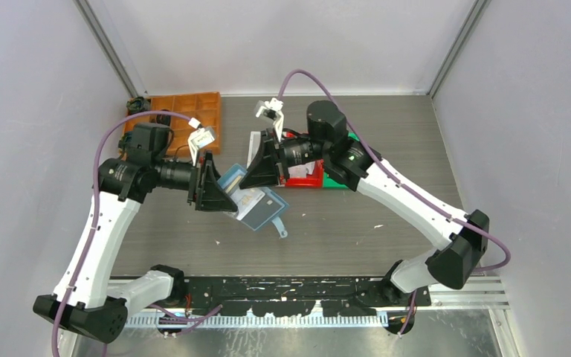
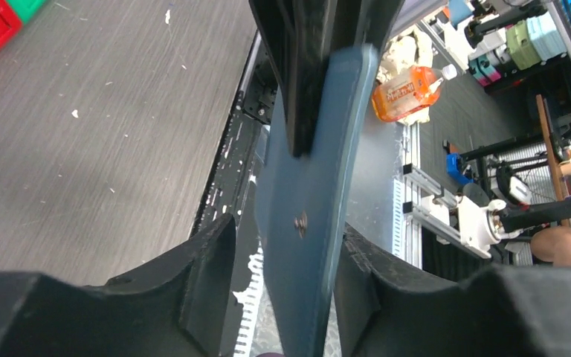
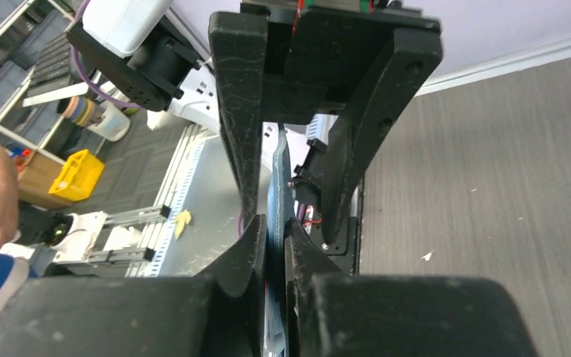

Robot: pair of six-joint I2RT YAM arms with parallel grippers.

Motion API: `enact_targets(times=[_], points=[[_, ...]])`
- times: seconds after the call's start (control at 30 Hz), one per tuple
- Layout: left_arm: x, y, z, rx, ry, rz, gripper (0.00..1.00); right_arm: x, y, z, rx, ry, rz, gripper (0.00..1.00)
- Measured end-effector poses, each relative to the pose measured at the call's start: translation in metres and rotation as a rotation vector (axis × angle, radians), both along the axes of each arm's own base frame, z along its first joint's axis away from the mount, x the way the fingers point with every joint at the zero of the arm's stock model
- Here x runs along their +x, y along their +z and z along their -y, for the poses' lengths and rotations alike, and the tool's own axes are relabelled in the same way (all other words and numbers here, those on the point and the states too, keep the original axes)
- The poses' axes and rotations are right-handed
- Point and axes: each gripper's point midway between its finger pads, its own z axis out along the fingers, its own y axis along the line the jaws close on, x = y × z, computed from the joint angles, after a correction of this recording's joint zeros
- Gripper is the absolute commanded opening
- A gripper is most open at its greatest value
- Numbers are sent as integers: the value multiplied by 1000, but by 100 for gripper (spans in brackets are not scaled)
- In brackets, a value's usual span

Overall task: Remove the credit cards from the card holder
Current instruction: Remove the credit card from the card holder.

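Observation:
The teal-blue card holder (image 1: pixel 259 210) hangs unfolded above the table's middle, between both arms. Pale credit cards (image 1: pixel 250 198) sit in its inner pockets. My right gripper (image 1: pixel 259 177) is shut on the holder's far edge; in the right wrist view its jaws (image 3: pixel 276 227) pinch the thin blue edge of the holder (image 3: pixel 276 167). My left gripper (image 1: pixel 224 199) stands open around the near-left side. In the left wrist view the holder (image 2: pixel 305 186) passes between its fingers (image 2: pixel 286 232) with a gap on the left side.
An orange compartment tray (image 1: pixel 186 111) lies at the back left. A red bin (image 1: pixel 308 178) and a green bin (image 1: pixel 337 180) sit under the right wrist. A pale strap (image 1: pixel 281 227) dangles from the holder. Black rails (image 1: pixel 290 294) run along the near edge.

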Motion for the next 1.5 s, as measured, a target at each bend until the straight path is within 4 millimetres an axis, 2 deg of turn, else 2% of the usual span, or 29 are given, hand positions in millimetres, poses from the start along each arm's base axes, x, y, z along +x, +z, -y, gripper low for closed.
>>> enact_targets(times=[0.17,0.27,0.3,0.33,0.37,0.5,0.57,0.6,0.63,0.77,0.87,1.0,1.1,1.27,1.4,1.5], points=[[4,0,2,-5,-2,-11,34,-10,-16,-9,-62,54,-42,1],[4,-2,2,-2,-9,-14,18,-12,-24,-9,-92,64,-54,3],[4,-3,2,-1,-12,-13,12,-12,-26,-9,-98,62,-54,10],[3,-3,2,-2,-18,-13,6,-11,-28,-9,-104,58,-54,27],[2,-4,2,-2,-21,-14,1,-11,-29,-9,-109,57,-57,39],[4,-13,1,13,-18,-14,0,-10,-30,-10,-122,55,-74,75],[6,-23,0,35,-4,-38,0,-5,-28,-8,-117,37,-70,86],[8,-28,-1,49,9,-52,0,-2,-26,-7,-115,20,-70,97],[10,-32,-2,60,25,-65,0,5,-24,-4,-113,-9,-76,99],[30,-33,-11,62,128,-89,0,42,-4,26,-65,-191,-103,100],[49,-27,-21,33,216,-112,0,52,12,45,-29,-292,-115,99],[68,-17,-29,-18,282,-137,0,32,21,52,33,-284,-167,98],[74,-9,-28,-50,297,-142,0,23,13,50,64,-269,-248,81],[79,2,-25,-109,307,-164,0,10,-15,34,50,-241,-389,67],[82,12,-22,-150,311,-183,0,-5,-17,18,58,-185,-430,57],[82,22,-21,-175,306,-181,0,-9,-20,8,66,-156,-454,55]])
